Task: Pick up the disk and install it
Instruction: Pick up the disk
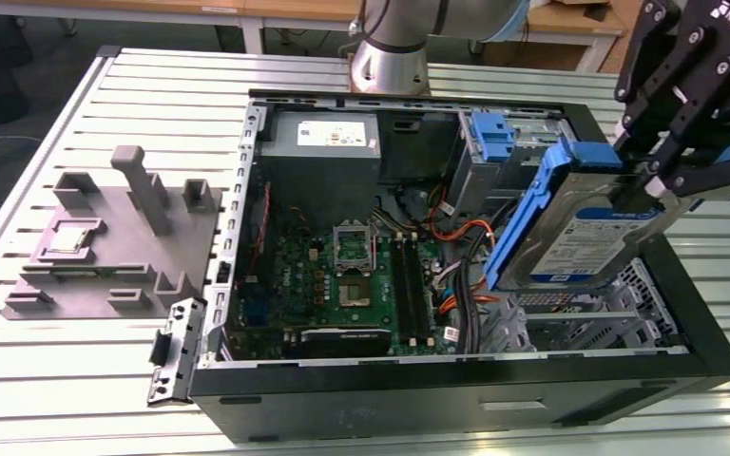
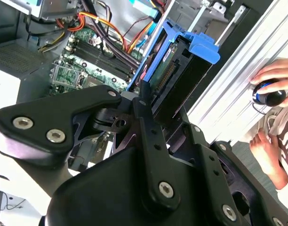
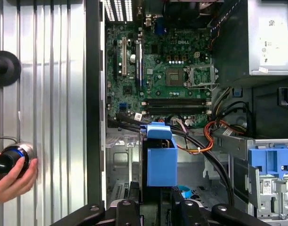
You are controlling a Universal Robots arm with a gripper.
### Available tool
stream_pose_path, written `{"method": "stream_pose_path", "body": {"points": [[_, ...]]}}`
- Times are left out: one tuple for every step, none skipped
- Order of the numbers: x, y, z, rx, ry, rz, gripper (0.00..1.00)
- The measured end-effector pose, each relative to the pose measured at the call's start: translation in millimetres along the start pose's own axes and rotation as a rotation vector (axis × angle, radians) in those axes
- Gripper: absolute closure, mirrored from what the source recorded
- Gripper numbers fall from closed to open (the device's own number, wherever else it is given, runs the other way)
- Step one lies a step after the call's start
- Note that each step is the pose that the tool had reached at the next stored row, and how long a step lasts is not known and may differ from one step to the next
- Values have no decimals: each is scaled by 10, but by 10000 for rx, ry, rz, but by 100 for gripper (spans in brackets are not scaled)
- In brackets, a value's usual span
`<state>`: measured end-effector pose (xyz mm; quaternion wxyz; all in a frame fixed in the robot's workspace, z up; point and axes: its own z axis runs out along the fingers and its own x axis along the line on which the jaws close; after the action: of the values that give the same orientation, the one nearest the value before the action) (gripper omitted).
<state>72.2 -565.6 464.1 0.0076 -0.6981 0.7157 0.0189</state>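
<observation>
The claw [image 1: 642, 190] is clamped on the disk [image 1: 578, 228]. Its black fingers press on the two flat sides of the drive near the upper end, and the disk is lifted in the air. In the exterior view the disk stands on its edge and is tilted, with the white-and-blue label turned to the camera and the blue rail running along its long side. It hangs inside the open computer case [image 1: 467, 385], at 3 o'clock from the motherboard [image 1: 353, 275], above the metal drive cage [image 1: 581, 318]. I cannot tell if its lower end touches the cage.

In both wrist views the disk [image 2: 177, 70] [image 3: 161, 157] reaches out from between the fingers of the claw [image 2: 144, 101], with the blue carrier end farthest from the claw.

The grey power supply box [image 1: 320, 142] sits at 12 o'clock from the motherboard in the exterior view. An empty blue bracket [image 1: 492, 138] is at 1 o'clock, just beside the upper end of the disk. Orange and black cables [image 1: 460, 233] lie between the motherboard and the disk.

The case lies on the ribbed metal bench [image 1: 61, 380]. A grey fixture [image 1: 111, 237] with upright posts stands on the bench at 9 o'clock from the case, apart from it.

In the first wrist view a hand [image 3: 14, 176] of a person rests on a round knob [image 3: 7, 160] on the bench, outside the case wall.
</observation>
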Motion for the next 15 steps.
{"method": "stream_pose_path", "body": {"points": [[0,-18,3,0,0,-11,65],[0,-37,6,-1,0,-18,65],[0,-58,10,-1,-1,-27,65],[0,-78,13,-1,-2,-37,65],[0,-95,17,-2,-1,-51,65],[0,-113,22,-3,0,-69,65],[0,-130,27,-4,0,-96,65],[0,-146,32,-5,1,-123,65],[-1,-161,37,-6,3,-155,65],[-1,-178,42,-7,3,-188,65],[-1,-196,46,-8,4,-214,65],[-1,-215,50,-9,5,-231,65],[-2,-233,54,-9,4,-236,65],[-2,-252,57,-9,3,-238,65],[-2,-272,61,-9,2,-238,65]]}}
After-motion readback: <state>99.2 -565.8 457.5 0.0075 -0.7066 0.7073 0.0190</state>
